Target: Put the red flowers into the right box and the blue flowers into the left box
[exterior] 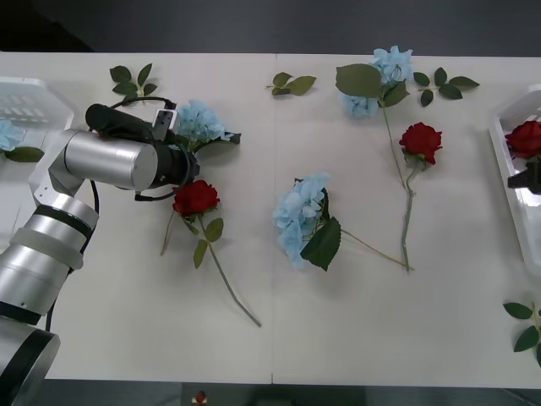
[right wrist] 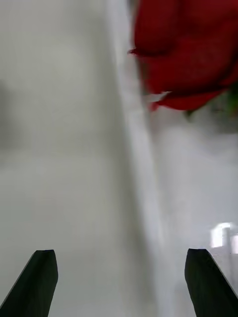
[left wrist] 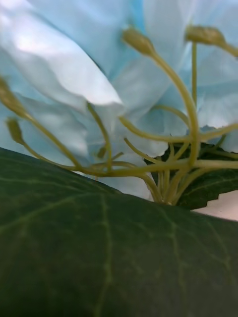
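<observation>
L gripper sits at the table's left-back part, right at a blue flower; wrist cam is jammed into it: pale petals, thin stalks fanning out, broad leaf across the near field; bloom lies just ahead of the fingers, stem side nearest; can't tell if L is open or clamped. A red rose lies just beside L, stem running toward the robot. L box is close on L's outer side, so L is the nearer arm for this blue; short carry, I'd guess. R gripper is at the R box; fingers spread wide, holding nothing; red bloom lies ahead in the box.
</observation>
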